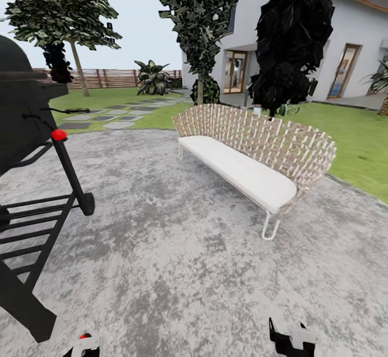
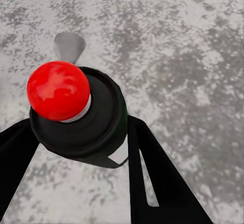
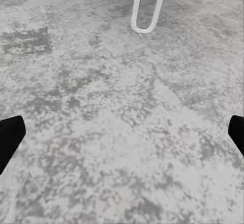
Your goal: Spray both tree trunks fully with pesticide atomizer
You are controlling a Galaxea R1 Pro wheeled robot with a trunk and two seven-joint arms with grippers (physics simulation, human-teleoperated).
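Red catches the eye first: a glossy red ball caps the pesticide atomizer [image 2: 76, 117], which sits right between the fingers of the left gripper [image 2: 80, 125], one black finger [image 2: 15, 155] on each flank of its round dark body and pressed against it, so I judge the jaws closed on it. A light grey nozzle pokes out beyond the ball, pointing away from the wrist along the line of the fingers, so the sprayer's long axis runs forward out of the jaws and is not crosswise to them. Beneath it is only mottled grey paving [image 1: 161, 249]. In the head view that same gripper [image 1: 86, 346] shows low down with a fleck of red on top, and a black grill [image 1: 27, 130] stands just beside that arm. Well ahead of the jaws, across the lawn, stand a left tree [image 1: 79, 68] with a leaning trunk and a middle tree [image 1: 199, 88] by the house; whether these are the trunks to be sprayed is too far off to tell. A woven bench [image 1: 242, 168] with a white cushion lies ahead of the right arm. The right gripper [image 3: 122, 132] hangs over bare paving, jaws spread wide and holding nothing, with the bench's white leg [image 3: 147, 10] ahead of it. The left arm has the sprayer, so the nozzle must be brought toward a trunk.
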